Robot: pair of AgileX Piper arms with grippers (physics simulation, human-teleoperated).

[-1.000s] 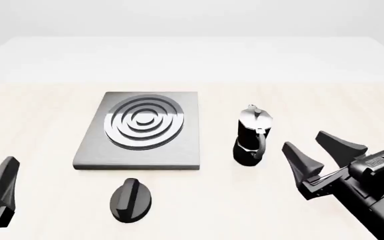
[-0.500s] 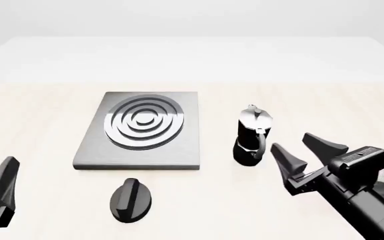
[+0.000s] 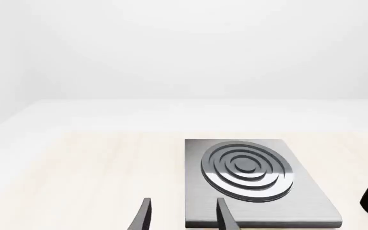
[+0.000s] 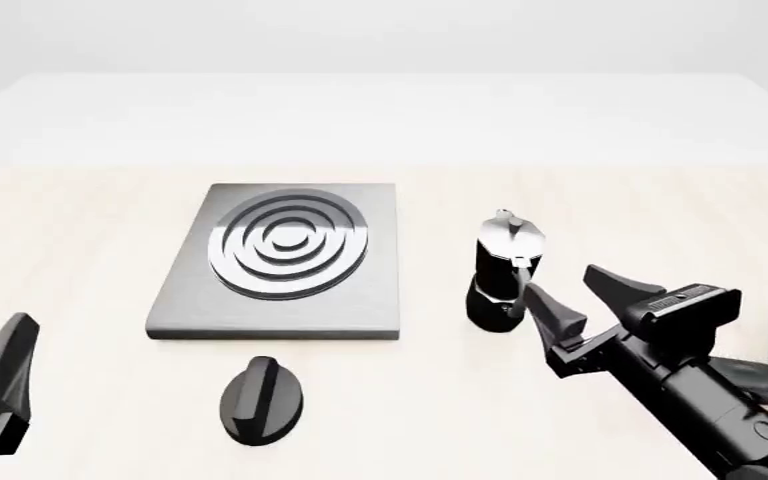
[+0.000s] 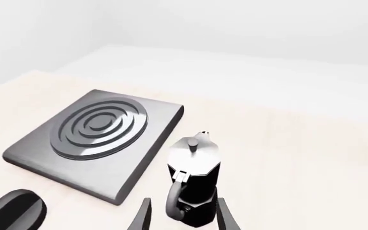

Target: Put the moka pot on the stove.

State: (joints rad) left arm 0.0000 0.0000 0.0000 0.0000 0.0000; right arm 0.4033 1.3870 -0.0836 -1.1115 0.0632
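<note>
The task stood at its opening stage: nothing had been lifted, and the grasp, the lift, the carry and the set-down all appeared to be left.

Nearest, the right gripper (image 4: pixel 584 300) held its jaws spread wide and empty. The moka pot (image 4: pixel 504 272) stood upright on the tabletop (image 4: pixel 77 230) just ahead of those jaws; in the right wrist view the moka pot (image 5: pixel 193 184) sat between the two fingertips (image 5: pixel 144 215) and slightly beyond them, its curved handle turned toward the camera, with no contact to be seen. The likely next need was a short advance so the jaws could close around the body or the handle.

The left gripper (image 3: pixel 182 218) waited low on its own side, its jaws parted and holding nothing. A black oval knob (image 4: pixel 263 399) lay on the tabletop, off to the right gripper's left and well apart from either pair of jaws.

Beyond the left jaws lay the stove (image 4: pixel 284 262), a flat dark-grey slab with silver-and-black burner rings and nothing resting on it. From the right jaws it lay forward and to their left, past the pot, with a strip of bare tabletop between pot and slab.

The tabletop was a pale, light-wood surface, smooth and matte. Behind its far edge the room was a plain white-grey backdrop without visible features.
</note>
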